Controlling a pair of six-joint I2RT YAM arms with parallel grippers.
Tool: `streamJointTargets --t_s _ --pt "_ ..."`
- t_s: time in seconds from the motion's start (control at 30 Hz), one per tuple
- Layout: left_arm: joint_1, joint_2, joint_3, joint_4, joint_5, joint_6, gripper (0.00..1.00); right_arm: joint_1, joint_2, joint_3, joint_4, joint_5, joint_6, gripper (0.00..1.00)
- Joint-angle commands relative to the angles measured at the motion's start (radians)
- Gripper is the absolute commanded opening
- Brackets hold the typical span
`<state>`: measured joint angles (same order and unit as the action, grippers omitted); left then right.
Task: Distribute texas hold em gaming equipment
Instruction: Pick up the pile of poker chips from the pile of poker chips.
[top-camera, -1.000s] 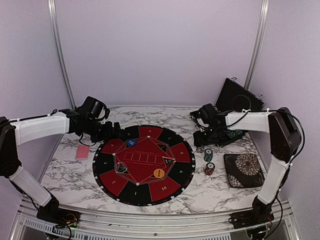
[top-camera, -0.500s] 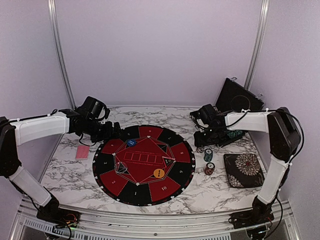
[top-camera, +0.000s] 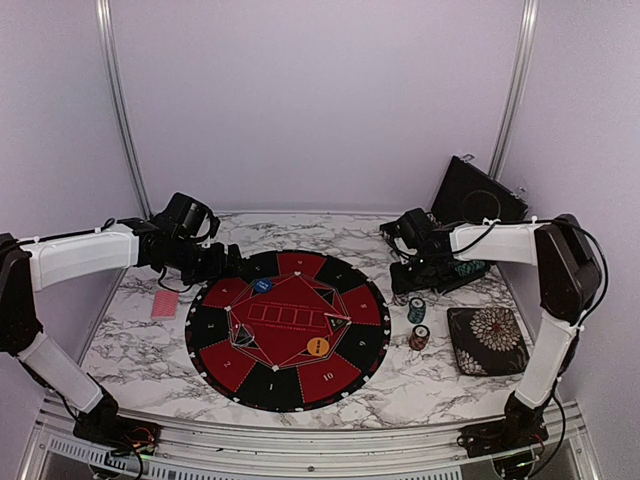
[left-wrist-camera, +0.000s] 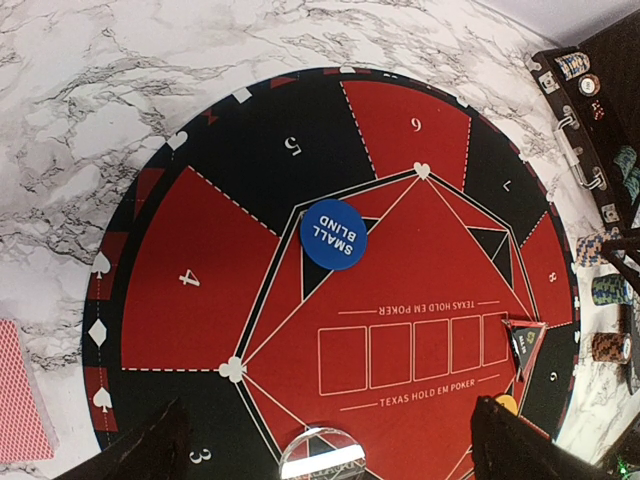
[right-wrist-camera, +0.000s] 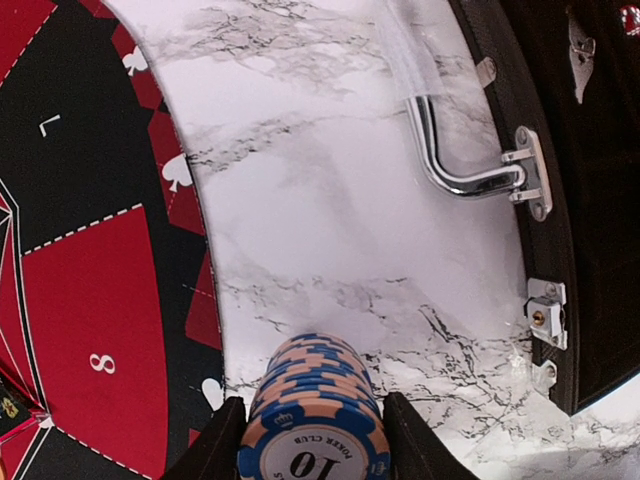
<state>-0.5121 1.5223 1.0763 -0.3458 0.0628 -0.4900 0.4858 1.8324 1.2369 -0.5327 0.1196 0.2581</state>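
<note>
In the right wrist view a stack of blue and peach striped poker chips (right-wrist-camera: 318, 385) marked 10 stands on the marble beside the mat. My right gripper (right-wrist-camera: 313, 445) is shut on it, one finger pressed against each side. From above, the right gripper (top-camera: 408, 284) is low by the mat's right rim, with a teal chip stack (top-camera: 416, 310) and a red chip stack (top-camera: 419, 337) close by. My left gripper (left-wrist-camera: 330, 445) hangs wide open over the mat, holding nothing. The blue small blind button (left-wrist-camera: 334, 234) and an orange button (top-camera: 318, 346) lie on the mat. A pink-backed card (top-camera: 165, 304) lies at its left.
The round red and black mat (top-camera: 290, 372) fills the table's middle. The black hinged case (top-camera: 478, 195) stands open at the back right, its metal handle (right-wrist-camera: 462, 175) close to my right gripper. The flower-patterned tray (top-camera: 487, 341) sits at the right. A clear disc (left-wrist-camera: 322, 455) lies under my left gripper.
My right gripper's jaws have narrowed onto the blue chip stack. Both arms have stayed almost where they were.
</note>
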Motion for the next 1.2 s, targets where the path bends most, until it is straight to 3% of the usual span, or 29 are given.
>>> streamJointTargets --t_s 0.0,0.33,1.17 --pt "0.004 0.007 0.017 0.001 0.006 -0.003 0.99 -0.006 0.010 0.005 -0.001 0.016 -0.002 0.41" --pt "0.004 0.010 0.017 0.001 0.008 -0.002 0.99 -0.006 0.007 0.027 -0.019 0.014 -0.005 0.33" --pt "0.003 0.019 0.024 -0.001 0.006 0.002 0.99 -0.001 -0.004 0.078 -0.044 0.028 -0.003 0.32"
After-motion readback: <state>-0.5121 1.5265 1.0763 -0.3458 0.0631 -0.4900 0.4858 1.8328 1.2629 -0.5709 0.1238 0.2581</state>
